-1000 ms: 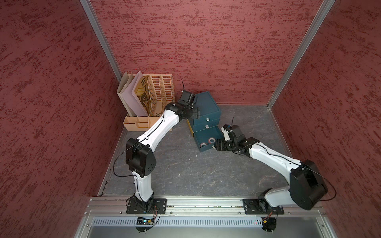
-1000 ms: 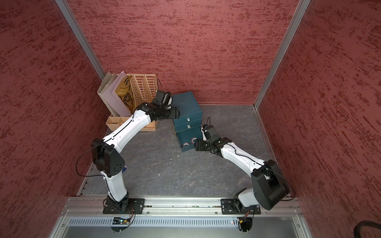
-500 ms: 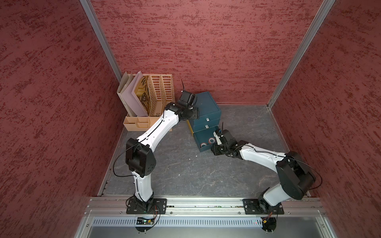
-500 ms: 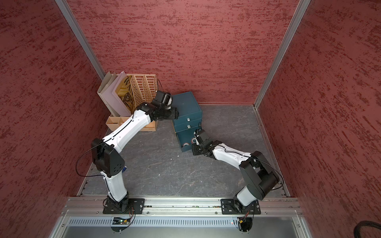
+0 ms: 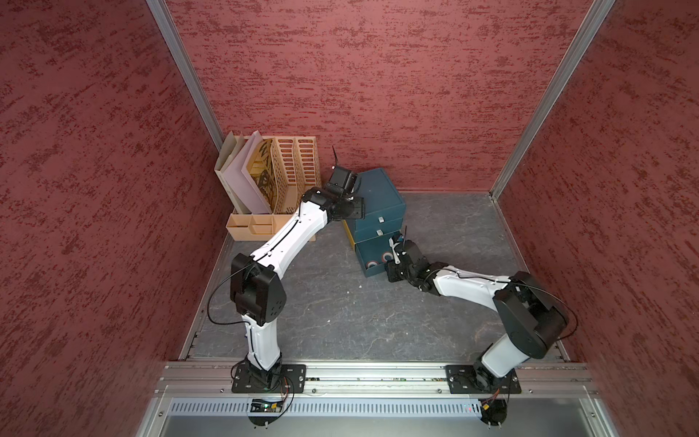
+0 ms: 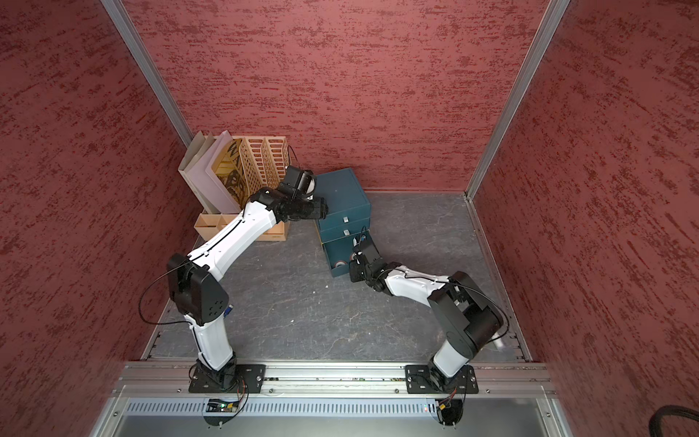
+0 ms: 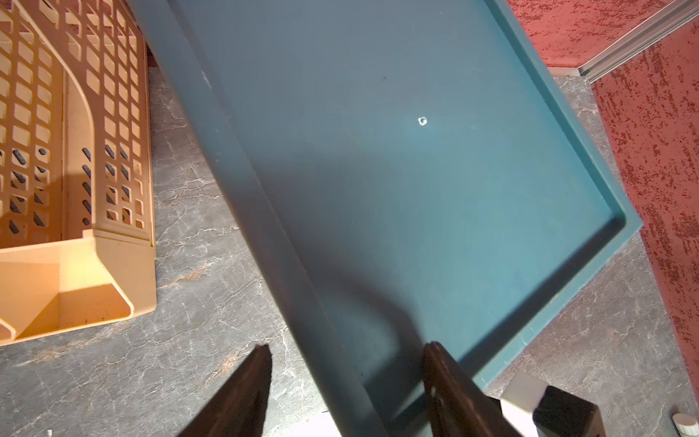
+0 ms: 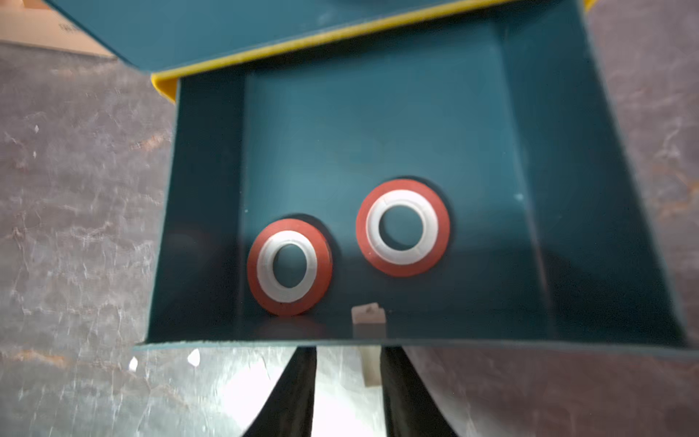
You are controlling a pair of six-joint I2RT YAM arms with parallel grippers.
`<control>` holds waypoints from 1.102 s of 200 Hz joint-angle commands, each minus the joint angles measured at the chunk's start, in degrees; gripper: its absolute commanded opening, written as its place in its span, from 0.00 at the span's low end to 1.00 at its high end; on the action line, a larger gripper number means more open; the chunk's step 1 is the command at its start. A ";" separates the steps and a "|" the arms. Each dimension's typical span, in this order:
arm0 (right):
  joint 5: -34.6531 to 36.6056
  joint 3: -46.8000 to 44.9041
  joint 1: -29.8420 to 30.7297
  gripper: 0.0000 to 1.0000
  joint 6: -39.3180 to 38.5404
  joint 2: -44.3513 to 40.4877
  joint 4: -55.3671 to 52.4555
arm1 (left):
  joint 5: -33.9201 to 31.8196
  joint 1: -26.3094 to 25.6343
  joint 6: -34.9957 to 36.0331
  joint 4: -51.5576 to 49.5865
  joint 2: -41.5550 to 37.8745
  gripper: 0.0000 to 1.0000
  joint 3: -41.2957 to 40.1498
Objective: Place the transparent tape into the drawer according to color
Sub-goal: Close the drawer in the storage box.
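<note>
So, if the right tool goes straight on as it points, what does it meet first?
The front wall of the open drawer, probably at its small pull between the fingers; depth is unclear.

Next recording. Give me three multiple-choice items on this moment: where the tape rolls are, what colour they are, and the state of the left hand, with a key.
1. Where do the two tape rolls lie?
A. on the tabletop
B. in the open bottom drawer
C. in the orange file rack

2. What colour are they?
A. red
B. purple
C. green

3. The left hand is:
A. shut on a roll
B. out of view
C. open, astride the cabinet's top edge

Key: 1 B, both lie on that drawer's floor; 2 A, red rings around white cores; 3 C, its tips stand apart, one each side of the rim.
</note>
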 commanded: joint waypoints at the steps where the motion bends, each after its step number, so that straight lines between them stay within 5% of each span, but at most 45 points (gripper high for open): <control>1: 3.06 2.65 0.34 0.33 -1.22 2.53 5.05 | 1.00 0.39 1.01 -2.32 0.45 0.66 0.02; 183: 3.81 14.93 -1.36 0.34 -6.41 15.40 12.84 | 3.23 0.39 2.90 -3.82 0.60 0.65 0.66; 220: 1.08 10.85 -1.95 0.34 -4.18 12.52 11.78 | 3.45 0.74 2.86 -3.82 0.72 0.65 0.48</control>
